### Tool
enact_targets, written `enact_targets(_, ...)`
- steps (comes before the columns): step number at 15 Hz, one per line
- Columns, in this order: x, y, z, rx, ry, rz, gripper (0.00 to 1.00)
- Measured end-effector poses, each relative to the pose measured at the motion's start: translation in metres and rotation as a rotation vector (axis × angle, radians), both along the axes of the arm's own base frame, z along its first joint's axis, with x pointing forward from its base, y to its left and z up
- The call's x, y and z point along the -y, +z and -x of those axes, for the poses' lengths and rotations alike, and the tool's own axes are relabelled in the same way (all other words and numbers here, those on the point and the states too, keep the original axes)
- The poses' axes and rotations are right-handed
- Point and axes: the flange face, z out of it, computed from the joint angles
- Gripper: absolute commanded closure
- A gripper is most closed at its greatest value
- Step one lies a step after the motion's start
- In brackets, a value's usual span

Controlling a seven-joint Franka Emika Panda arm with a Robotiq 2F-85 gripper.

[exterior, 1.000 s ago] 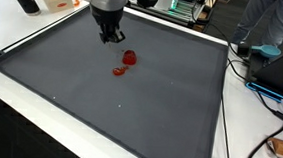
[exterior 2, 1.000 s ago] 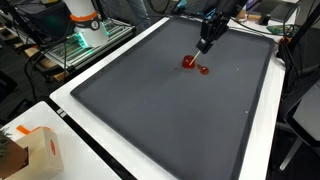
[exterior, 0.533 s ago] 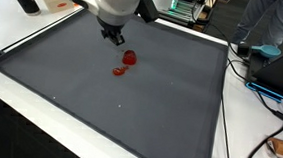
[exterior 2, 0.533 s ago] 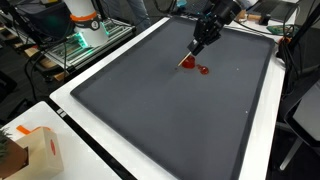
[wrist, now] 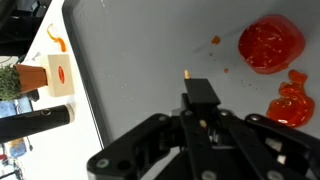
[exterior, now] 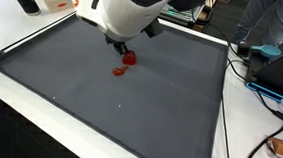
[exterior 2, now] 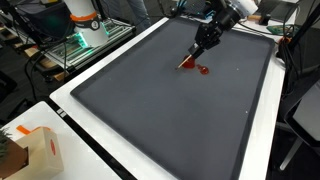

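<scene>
A round red blob (exterior: 130,58) (wrist: 270,45) lies on the dark grey mat (exterior: 99,106), with a smaller red piece (exterior: 119,71) (wrist: 293,100) beside it. In an exterior view my gripper (exterior 2: 205,40) leans down over them, tilted. It is shut on a thin pale stick (exterior 2: 186,62) (wrist: 198,93). The stick's pale tip rests on or just over the mat, a short way from the round blob (exterior 2: 193,64). In the wrist view the gripper (wrist: 200,108) fills the lower middle. In the exterior view facing the arm, the white arm body hides most of the gripper (exterior: 119,45).
The mat lies on a white table (exterior 2: 60,100). A cream box (wrist: 58,75) and a dark bottle (wrist: 35,120) lie off the mat's edge. Cables (exterior: 266,93) and a person (exterior: 276,23) are beyond the far side.
The arm has swung and tilted over, its white body now covering the gripper in one exterior view. The stick's tip has come down closer to the round red blob.
</scene>
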Motion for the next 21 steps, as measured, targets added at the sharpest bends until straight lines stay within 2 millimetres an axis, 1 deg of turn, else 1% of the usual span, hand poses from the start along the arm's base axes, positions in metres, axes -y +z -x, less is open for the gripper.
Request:
enact_targets(6, -0.012, -0.015, -0.007, 0.004, 0.025, 0.024, 0.97)
enact_targets(14, -0.016, -0.032, -0.012, -0.013, 0.039, 0.098, 0.97)
enact_targets(18, -0.016, -0.036, -0.015, -0.020, 0.038, 0.106, 0.97)
enact_targets(21, -0.016, -0.034, -0.019, -0.025, 0.056, 0.094, 0.97)
